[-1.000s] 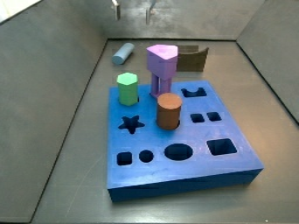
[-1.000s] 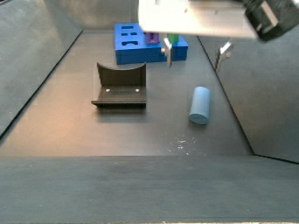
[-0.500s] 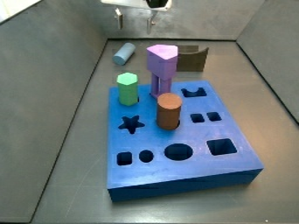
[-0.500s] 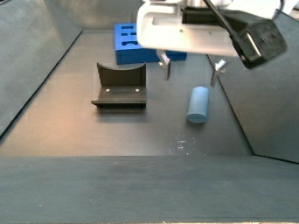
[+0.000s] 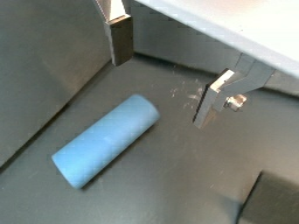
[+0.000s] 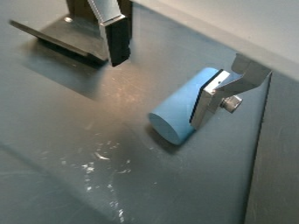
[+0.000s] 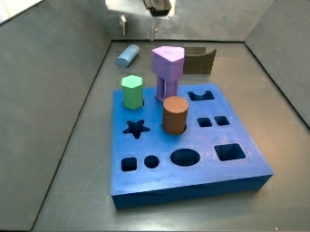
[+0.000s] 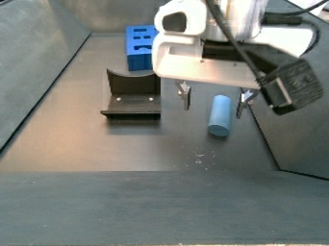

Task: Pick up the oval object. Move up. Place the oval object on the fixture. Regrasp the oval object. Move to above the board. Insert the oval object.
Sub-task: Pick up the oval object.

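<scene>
Overhead, pincer (image 8: pixel 211 93) spread, oval object (image 8: pixel 221 114) flat, near wall

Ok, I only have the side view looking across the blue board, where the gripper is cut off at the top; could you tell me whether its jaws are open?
Observer: Yes, in a wrist view the gripper is open with nothing between its fingers; the oval peg lies flat, not gripped.
Operator: Thank you. Is anything on the fixture? The purple peg blocks part of it for me.
Observer: No, in a side view the fixture is bare and stands apart from the oval peg.
</scene>
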